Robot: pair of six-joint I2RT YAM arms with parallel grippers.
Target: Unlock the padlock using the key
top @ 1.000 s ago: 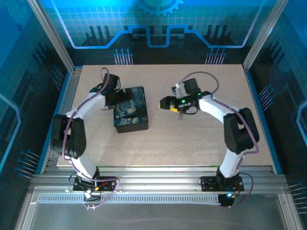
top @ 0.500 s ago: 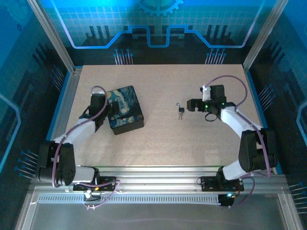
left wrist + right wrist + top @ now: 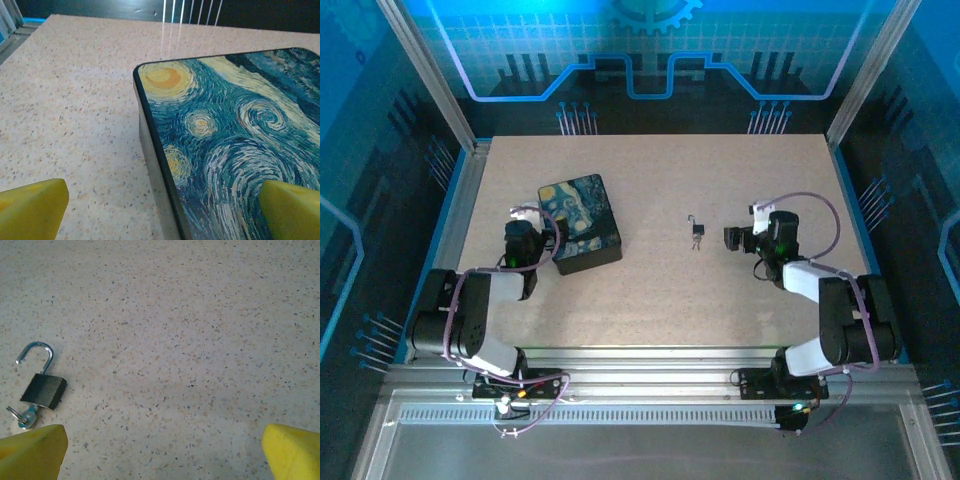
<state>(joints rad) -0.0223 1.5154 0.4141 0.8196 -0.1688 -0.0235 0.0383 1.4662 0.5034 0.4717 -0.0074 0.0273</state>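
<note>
lying loose, the padlock (image 3: pixel 44 390) and key (image 3: pixel 23 417) could be knocked askew if the empty, wide-spread right gripper (image 3: pixel 161 455) is lowered carelessly.

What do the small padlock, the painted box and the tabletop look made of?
The small dark-bodied padlock looks metal: matte dark body, shiny silvery shackle. The dark box with blue-and-yellow swirl lid has a smooth printed lid; tin or plastic, unclear. The beige speckled tabletop looks matte, perhaps stone-effect laminate.
</note>
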